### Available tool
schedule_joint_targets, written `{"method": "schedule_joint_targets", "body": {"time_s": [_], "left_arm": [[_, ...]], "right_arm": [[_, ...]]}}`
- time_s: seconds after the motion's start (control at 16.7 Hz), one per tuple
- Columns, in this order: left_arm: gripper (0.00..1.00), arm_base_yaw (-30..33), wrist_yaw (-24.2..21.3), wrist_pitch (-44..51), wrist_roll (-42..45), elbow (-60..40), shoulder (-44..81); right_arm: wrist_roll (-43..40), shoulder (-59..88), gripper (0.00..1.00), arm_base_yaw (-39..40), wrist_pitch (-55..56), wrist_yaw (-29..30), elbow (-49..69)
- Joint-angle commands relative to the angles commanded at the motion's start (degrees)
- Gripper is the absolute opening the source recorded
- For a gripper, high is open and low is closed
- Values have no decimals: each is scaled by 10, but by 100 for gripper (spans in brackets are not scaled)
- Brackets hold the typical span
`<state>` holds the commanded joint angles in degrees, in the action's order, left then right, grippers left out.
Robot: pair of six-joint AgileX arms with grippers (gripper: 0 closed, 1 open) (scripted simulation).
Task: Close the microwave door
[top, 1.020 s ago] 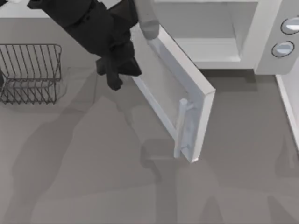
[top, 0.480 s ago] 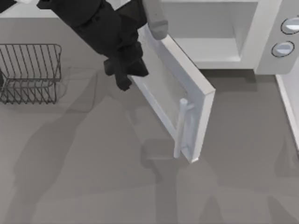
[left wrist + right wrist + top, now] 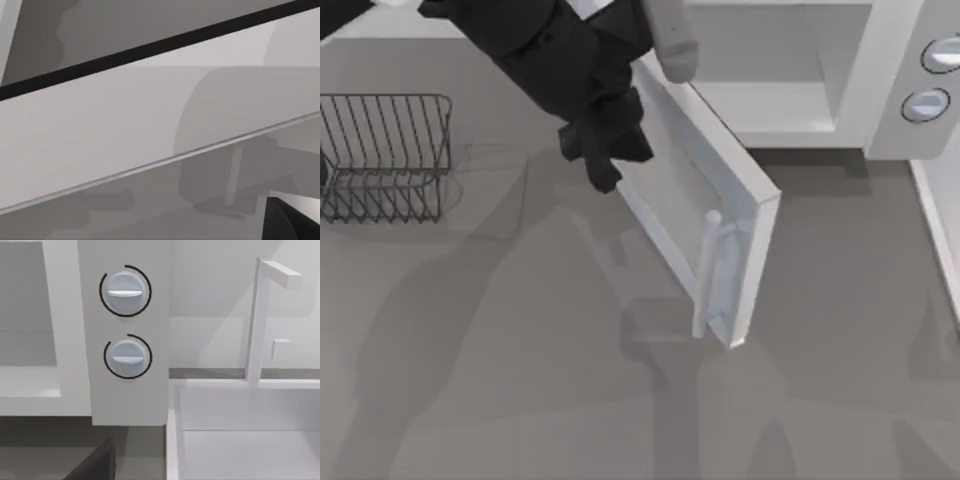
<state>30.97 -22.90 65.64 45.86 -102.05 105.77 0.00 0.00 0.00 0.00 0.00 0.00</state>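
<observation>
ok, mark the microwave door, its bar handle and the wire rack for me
microwave door (image 3: 672, 190), top view, on the translucent window pane.
bar handle (image 3: 706, 275), top view, midway along the pale vertical bar.
wire rack (image 3: 386, 155), top view, on the dark wires at its middle, table's left side.

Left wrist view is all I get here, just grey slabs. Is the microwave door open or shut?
Observer: Open. In the top view the microwave door stands swung out from the microwave, leaving the cavity exposed.
Operator: Where is my left gripper relative to it?
Observer: The left gripper is at the door's outer face, near the hinge end. I cannot tell whether it touches.
Operator: And the handle?
Observer: The bar handle sits near the door's free edge, well away from the left gripper.
</observation>
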Motion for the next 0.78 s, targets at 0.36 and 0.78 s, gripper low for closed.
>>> {"method": "schedule_joint_targets", "body": {"time_s": [0.36, 0.78], "left_arm": [[0, 19, 7, -4, -19, -18, 15], [0, 31, 11, -3, -33, -33, 27]], "right_arm": [[0, 0, 100, 0, 0, 0, 0], [0, 0, 100, 0, 0, 0, 0]]}}
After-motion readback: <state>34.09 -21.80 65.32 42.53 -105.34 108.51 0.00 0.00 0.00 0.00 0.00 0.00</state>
